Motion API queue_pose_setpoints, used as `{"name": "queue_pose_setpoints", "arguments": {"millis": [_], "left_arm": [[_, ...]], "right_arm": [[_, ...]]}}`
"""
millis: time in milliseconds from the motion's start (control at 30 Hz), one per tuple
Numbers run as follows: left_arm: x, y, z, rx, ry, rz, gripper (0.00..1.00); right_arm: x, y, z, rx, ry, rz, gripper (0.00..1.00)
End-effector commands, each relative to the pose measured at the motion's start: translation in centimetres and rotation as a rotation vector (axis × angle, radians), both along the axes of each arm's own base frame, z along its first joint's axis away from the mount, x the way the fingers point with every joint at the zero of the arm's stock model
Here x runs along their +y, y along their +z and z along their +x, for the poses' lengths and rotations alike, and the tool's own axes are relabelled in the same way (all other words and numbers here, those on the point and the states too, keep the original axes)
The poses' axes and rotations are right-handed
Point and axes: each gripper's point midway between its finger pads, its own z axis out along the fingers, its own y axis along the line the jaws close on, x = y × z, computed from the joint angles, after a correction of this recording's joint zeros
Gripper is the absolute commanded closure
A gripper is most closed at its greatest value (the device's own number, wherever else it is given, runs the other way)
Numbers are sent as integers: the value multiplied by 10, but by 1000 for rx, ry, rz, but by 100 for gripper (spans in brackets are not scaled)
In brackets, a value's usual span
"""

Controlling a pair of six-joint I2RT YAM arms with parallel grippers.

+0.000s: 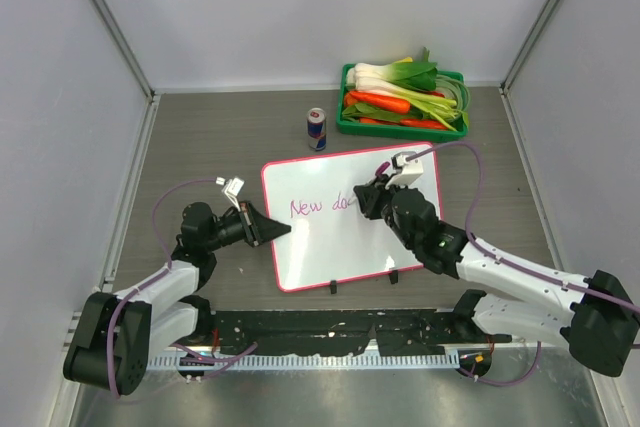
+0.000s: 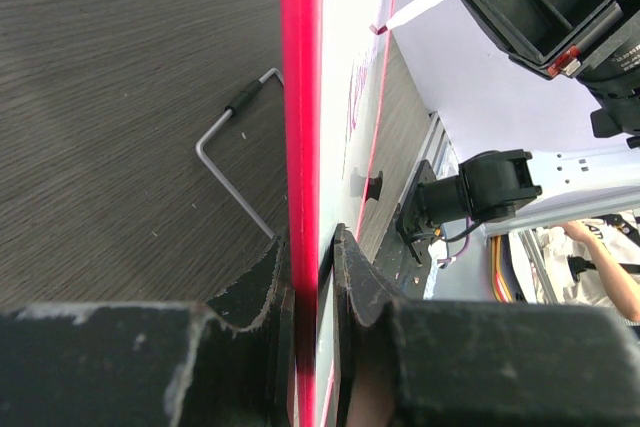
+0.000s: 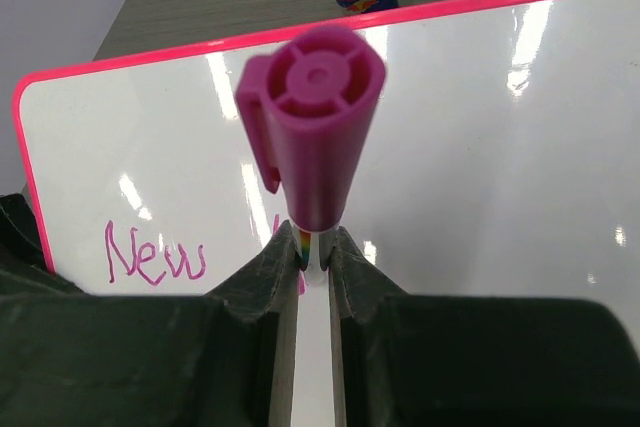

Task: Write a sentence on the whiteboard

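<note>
The right claw (image 3: 315,247) grips the magenta marker (image 3: 312,117): extend the sentence (image 1: 322,205) rightward from the claw, evenly (light pressure), left claw (image 2: 310,247) pinching the whiteboard (image 1: 340,247).

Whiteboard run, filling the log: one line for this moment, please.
left gripper: shut on whiteboard edge | right gripper: shut on marker | sentence: "New do" visible
</note>
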Motion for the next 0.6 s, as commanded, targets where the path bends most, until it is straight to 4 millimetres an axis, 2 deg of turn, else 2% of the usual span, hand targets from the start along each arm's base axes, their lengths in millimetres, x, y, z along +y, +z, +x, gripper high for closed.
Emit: {"name": "queue_pose_setpoints", "arguments": {"millis": [0, 233, 567], "left_arm": [[5, -12, 10, -65, 38, 79, 100], [5, -12, 9, -65, 37, 79, 100], [5, -13, 9, -64, 38, 80, 100]], "right_arm": [[-16, -20, -5, 38, -33, -46, 99], [-23, -16, -2, 24, -80, -46, 98], [-22, 13, 14, -38, -119, -23, 99]]}}
